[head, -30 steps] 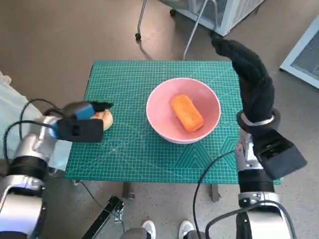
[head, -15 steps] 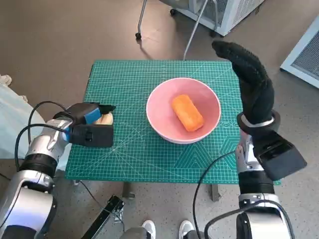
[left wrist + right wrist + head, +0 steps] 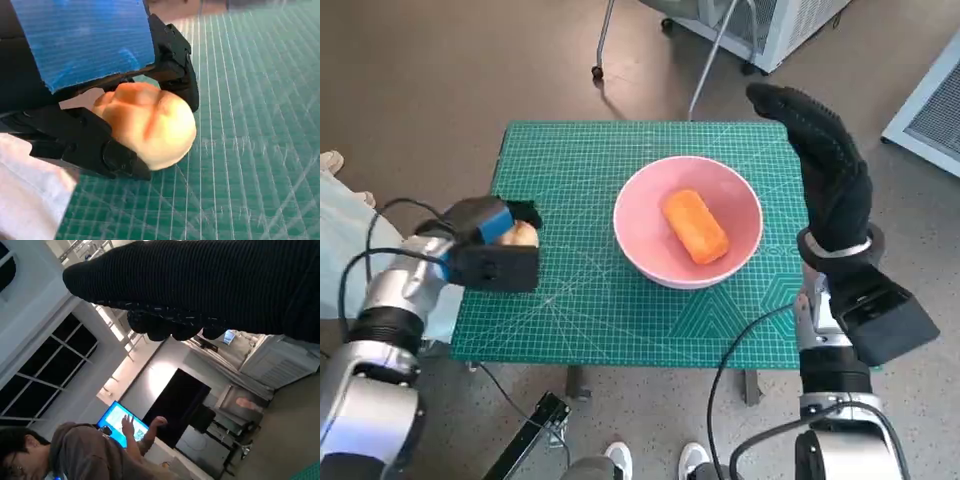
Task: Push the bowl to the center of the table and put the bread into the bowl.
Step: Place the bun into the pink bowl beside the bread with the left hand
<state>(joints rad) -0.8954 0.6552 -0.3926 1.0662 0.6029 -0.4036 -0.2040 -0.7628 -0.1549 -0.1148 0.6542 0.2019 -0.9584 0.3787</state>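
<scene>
Blue-taped left hand (image 3: pixel 492 232) grips the bread (image 3: pixel 150 122); gloved right hand (image 3: pixel 825 165) upright, fingers extended, empty.

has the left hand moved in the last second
Yes. The left hand has closed around the bread roll, its forearm swinging toward the table's near left corner; the hand itself barely shifted.

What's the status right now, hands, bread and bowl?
Left hand grips bread roll. Right hand raised, empty. Pink bowl mid-table, orange loaf inside.
</scene>
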